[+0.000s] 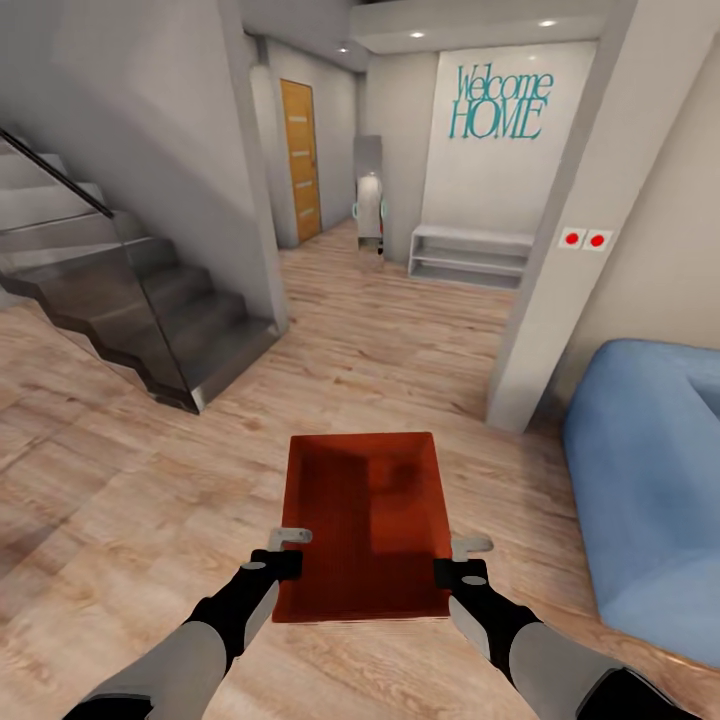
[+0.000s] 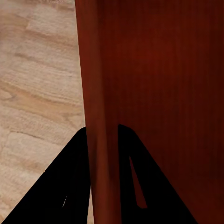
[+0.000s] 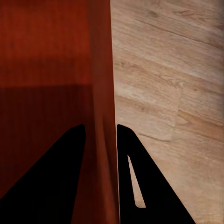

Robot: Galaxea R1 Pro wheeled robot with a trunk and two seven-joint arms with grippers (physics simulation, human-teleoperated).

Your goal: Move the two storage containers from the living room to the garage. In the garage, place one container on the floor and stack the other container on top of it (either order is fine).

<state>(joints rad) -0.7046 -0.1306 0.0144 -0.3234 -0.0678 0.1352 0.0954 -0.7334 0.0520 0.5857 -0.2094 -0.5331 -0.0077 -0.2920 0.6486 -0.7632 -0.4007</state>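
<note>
Holding one orange-red storage container (image 1: 365, 520) out in front of the robot, both arms are reaching forward and a little inward, one on each side of the box. The left gripper (image 1: 288, 560) is pinching the left wall around the middle of its length. In the left wrist view, its two black fingers (image 2: 70, 186) are sitting on either side of the thin red wall (image 2: 98, 140), closed tight on it. The right gripper (image 1: 452, 568) is doing the same on the right wall, and in the right wrist view its fingers (image 3: 140, 177) are squeezing that wall (image 3: 100, 140) between them.

The box is open on top and looks empty and ribbed inside. It is hanging level above the light wood floor (image 1: 150, 480) of the living room. A blue sofa (image 1: 650, 480) is sitting off to the right. Grey stairs (image 1: 150, 310) are rising on the left. Far ahead, down the hall, a honey-wood door (image 1: 300, 160) is standing shut, and a wall is showing the words "Welcome HOME" (image 1: 500, 103).
</note>
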